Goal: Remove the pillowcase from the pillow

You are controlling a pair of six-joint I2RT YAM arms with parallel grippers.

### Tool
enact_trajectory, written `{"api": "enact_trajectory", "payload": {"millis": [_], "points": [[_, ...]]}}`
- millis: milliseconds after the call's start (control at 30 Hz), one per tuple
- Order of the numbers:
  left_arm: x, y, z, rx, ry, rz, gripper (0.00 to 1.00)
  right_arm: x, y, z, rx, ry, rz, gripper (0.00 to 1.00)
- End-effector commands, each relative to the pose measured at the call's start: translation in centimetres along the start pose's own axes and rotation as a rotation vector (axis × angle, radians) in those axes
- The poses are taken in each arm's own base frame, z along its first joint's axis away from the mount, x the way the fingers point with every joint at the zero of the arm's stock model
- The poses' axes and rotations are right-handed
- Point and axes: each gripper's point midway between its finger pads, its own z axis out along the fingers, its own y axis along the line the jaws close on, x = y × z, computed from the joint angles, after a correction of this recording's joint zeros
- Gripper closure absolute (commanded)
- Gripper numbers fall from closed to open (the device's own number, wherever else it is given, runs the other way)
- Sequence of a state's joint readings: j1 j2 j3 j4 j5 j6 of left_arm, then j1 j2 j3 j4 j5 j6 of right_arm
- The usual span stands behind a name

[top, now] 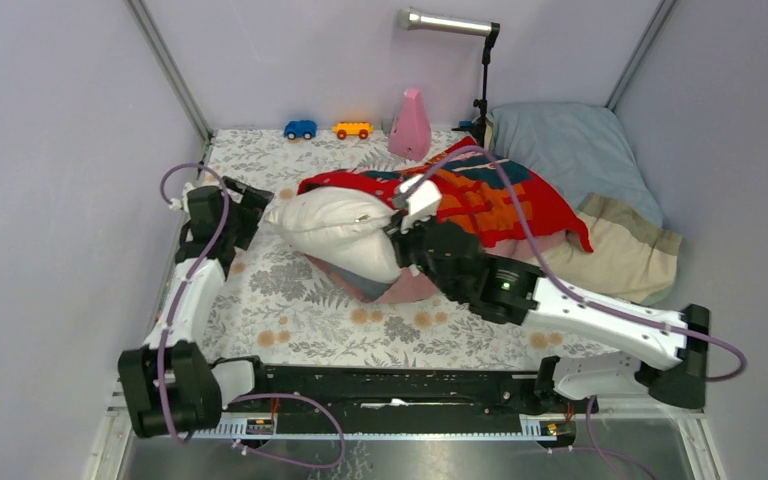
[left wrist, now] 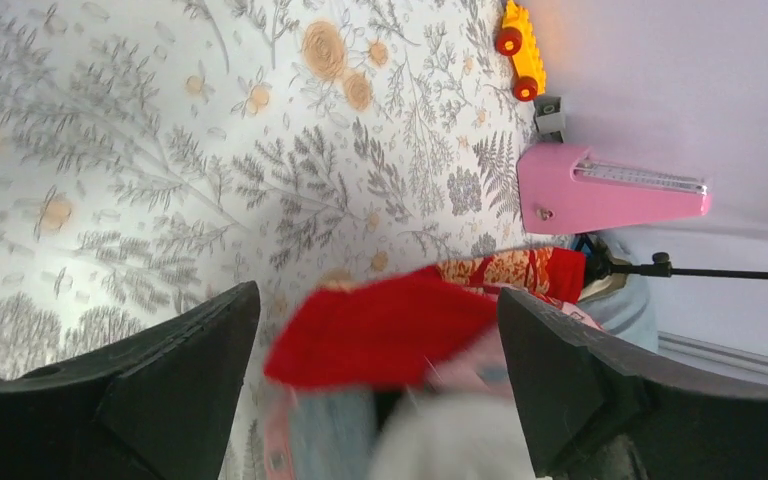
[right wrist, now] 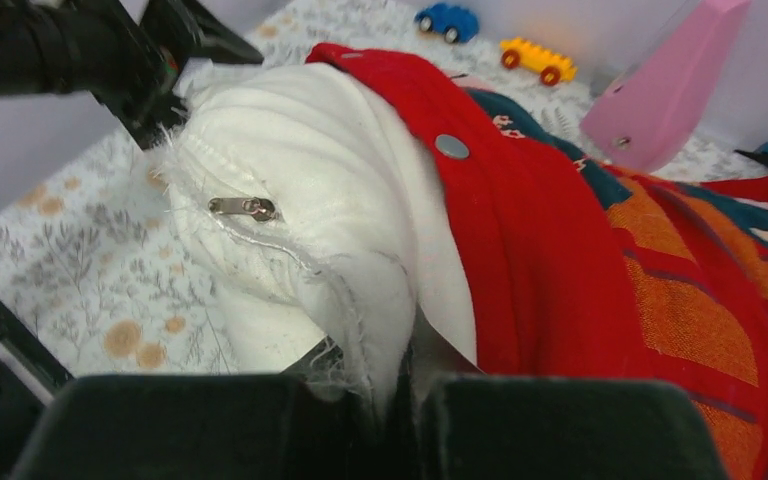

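1. The top external view looks down from above and behind the robot toward the far wall (top: 360, 50), far enough back to take in the whole floral worktop (top: 290, 300).
2. The left wrist view sits just behind the left gripper (left wrist: 380, 370), low over the worktop and rolled, so the far wall stands at the picture's right.
3. The right wrist view looks over the right gripper (right wrist: 395, 420), very near the pillow (right wrist: 290, 200), facing the far wall.
4. All three views share the pillowcase (top: 480, 190), the pink pyramid (top: 410, 125) and the orange toy car (top: 352, 130). The top and right wrist views also share the blue toy car (top: 300, 129) and the left arm (top: 195, 280).
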State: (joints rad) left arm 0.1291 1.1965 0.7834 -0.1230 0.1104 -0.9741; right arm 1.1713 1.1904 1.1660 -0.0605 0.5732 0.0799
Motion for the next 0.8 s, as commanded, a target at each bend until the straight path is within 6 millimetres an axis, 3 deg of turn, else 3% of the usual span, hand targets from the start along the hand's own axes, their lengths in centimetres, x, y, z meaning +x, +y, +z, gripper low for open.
{"api": "enact_trajectory", "payload": {"millis": [0,100,133,167,267,400,533,633,767], "points": [[1.9,2.4,-3.6,-0.104,0.044,-0.105,0.05,-0.2,0.1,1.5,0.013,0.001,-0.023,0.99],[3.5,1.0,-5.7,-0.002,0.117,-0.099,0.05,1.1,4.1,1.3,-0.218,0.047,-0.046,0.92],[4.0,0.3,-6.5,0.039,0.144,-0.084,0.05,1.5,5.8,0.8,-0.316,0.069,-0.050,0.84],[4.5,-0.5,-7.3,0.087,0.174,-0.064,0.05,2.2,7.5,0.2,-0.418,0.103,-0.058,0.68],[5.9,-1.7,-9.6,0.175,0.246,-0.013,0.05,3.2,10.7,-1.8,-0.629,0.203,-0.067,0.03],[6.7,-0.4,-11.2,0.144,0.255,0.044,0.05,2.1,9.2,-1.6,-0.535,0.223,-0.050,0.00],[6.6,1.8,-11.6,0.058,0.218,0.062,0.05,1.1,6.6,-0.7,-0.378,0.184,-0.047,0.00],[6.5,3.8,-12.0,-0.032,0.186,0.048,0.06,3.3,5.5,1.1,-0.278,0.248,-0.095,0.00],[6.3,5.9,-12.9,-0.127,0.141,0.041,0.06,7.4,7.0,3.2,-0.285,0.394,-0.127,0.00]]}}
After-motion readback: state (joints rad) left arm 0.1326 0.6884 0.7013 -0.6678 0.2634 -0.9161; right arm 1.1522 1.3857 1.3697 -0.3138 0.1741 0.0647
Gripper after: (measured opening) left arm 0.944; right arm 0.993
